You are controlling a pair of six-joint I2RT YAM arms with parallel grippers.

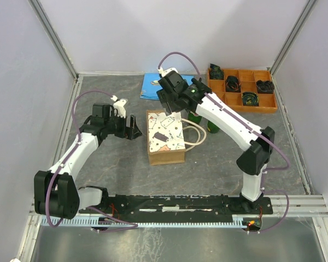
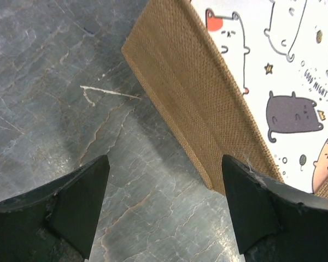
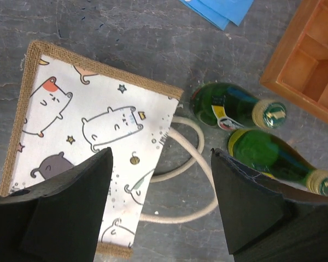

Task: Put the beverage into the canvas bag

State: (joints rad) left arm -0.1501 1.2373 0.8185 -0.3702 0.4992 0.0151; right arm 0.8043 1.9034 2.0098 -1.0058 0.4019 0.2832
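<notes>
Rectangular tan-brown woven canvas bag: white printed face with cartoon cats in white, grey and peach, one with red-orange patch; small gold stars, dots, black lettering; burlap-brown border and side. Cream-white looped rope handles. Two green glass bottles: gold caps, yellow-and-white labels. Orange wooden compartment tray holding black items. Bright blue flat sheets. Dark grey tabletop, marbled with pale veins. Black fingers on left gripper and right gripper. White-and-black arms, purple cables.

Left arm reaches in from the left edge, left gripper gaping; right arm stretches toward the far edge, right gripper spread, pointing down.
</notes>
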